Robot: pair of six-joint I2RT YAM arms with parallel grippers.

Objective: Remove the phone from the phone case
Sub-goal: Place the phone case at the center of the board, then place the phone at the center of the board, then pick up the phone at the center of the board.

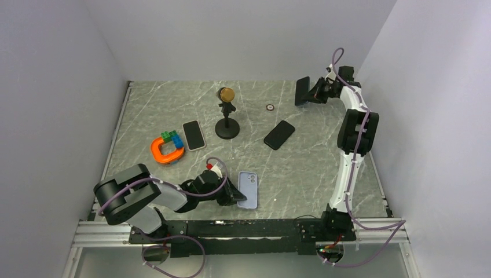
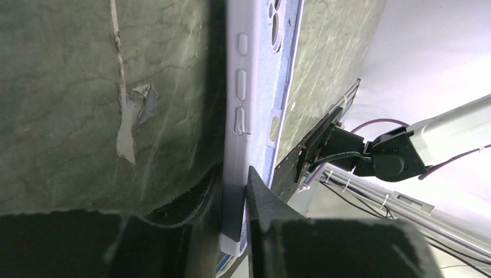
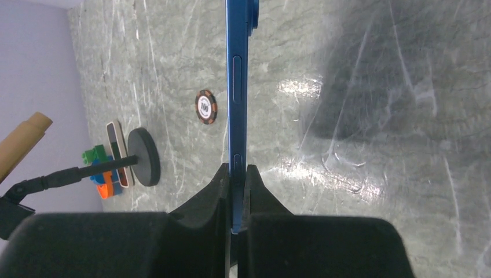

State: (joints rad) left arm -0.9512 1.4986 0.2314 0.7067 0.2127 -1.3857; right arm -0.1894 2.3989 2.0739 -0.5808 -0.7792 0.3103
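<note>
Far right over the table (image 1: 324, 174), the right gripper (image 3: 236, 171) pinches the blue phone (image 3: 236, 87) on edge, well apart from the lilac case (image 1: 248, 189) lying flat by the left gripper (image 1: 234, 194), which seems clamped on its rim.

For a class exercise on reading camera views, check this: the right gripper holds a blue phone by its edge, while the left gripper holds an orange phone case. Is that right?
Not quite: the phone case is lilac, not orange, as the left wrist view shows, with the left gripper closed on it. The right gripper does hold the blue phone by its edge.
</note>
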